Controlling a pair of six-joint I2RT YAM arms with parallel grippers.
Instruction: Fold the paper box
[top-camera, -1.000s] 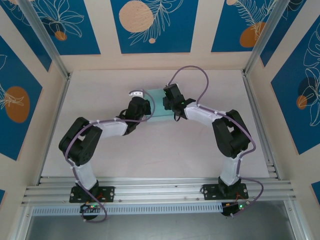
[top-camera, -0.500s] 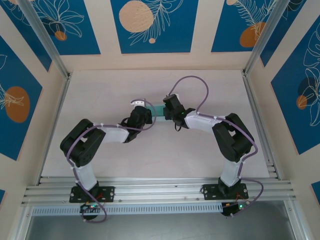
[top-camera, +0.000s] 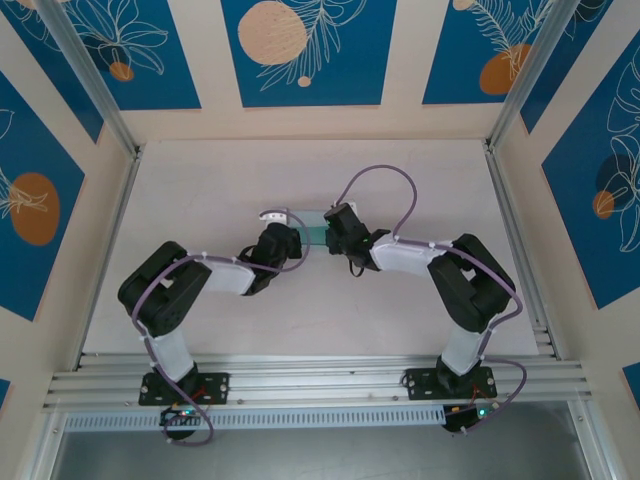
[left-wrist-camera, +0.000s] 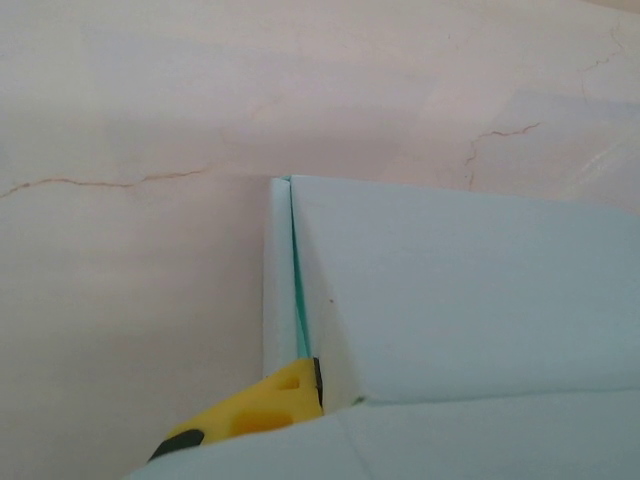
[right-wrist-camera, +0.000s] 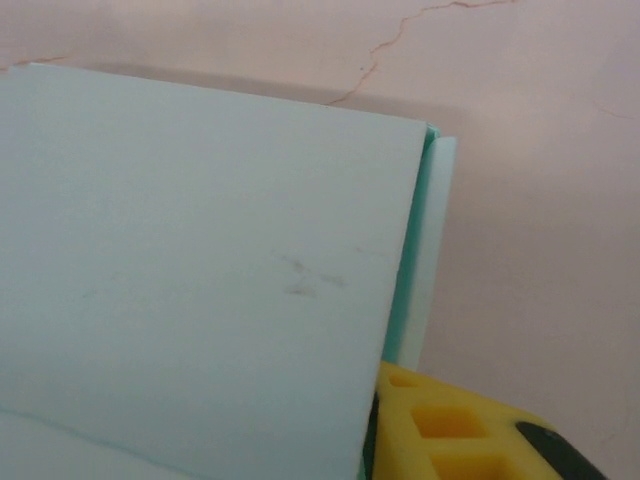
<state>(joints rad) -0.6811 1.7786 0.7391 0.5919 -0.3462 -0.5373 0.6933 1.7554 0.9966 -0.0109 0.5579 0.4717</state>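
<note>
Paper box (top-camera: 313, 228) sits centre of the counter (top-camera: 200, 180), between both arms. Left fingers (top-camera: 292, 232): yellow pad (left-wrist-camera: 250, 412) at the side-flap seam. Right fingers (top-camera: 328, 226): yellow pad (right-wrist-camera: 450, 425) at the opposite flap. Can't tell opening or grip on either. My call: press both ends inward evenly, low, so flaps seat square, no buckling.

Paper box (left-wrist-camera: 470, 290): pale light blue, teal along the fold seam, faint grey smudge on one panel. Bench (left-wrist-camera: 120, 110): cream-pink, thin brown crack-like veins. Finger pads (right-wrist-camera: 440, 425): yellow. Wall panels (top-camera: 350, 70): deep blue, white leaf outlines, orange discs.
</note>
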